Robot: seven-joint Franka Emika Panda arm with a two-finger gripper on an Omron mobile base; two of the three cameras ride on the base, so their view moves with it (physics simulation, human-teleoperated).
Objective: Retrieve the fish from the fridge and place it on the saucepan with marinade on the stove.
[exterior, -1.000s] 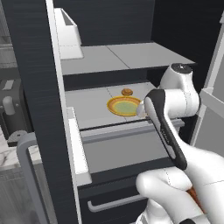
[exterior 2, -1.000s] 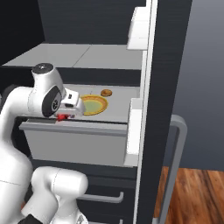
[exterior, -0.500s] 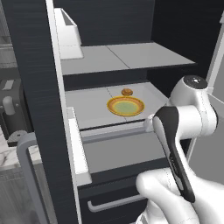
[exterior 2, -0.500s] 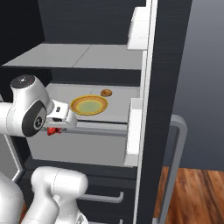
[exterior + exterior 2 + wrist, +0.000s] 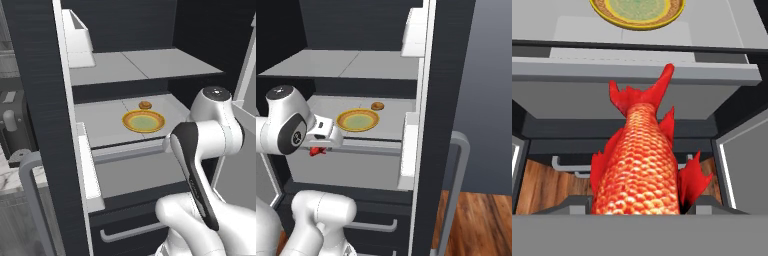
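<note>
Glossy white rounded arm [image 5: 215,135] links, dark joint bands

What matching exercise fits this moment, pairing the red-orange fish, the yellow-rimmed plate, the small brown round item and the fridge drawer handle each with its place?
Things:
1. red-orange scaly fish
2. yellow-rimmed plate with greenish centre
3. small brown round item
4. grey drawer handle

Places:
A. on the shelf, just behind the plate
B. low on the fridge, below the shelves
C. in the gripper, out in front of the shelf
D. flat on the light grey shelf

Pairs: 1-C, 2-D, 3-A, 4-B
</note>
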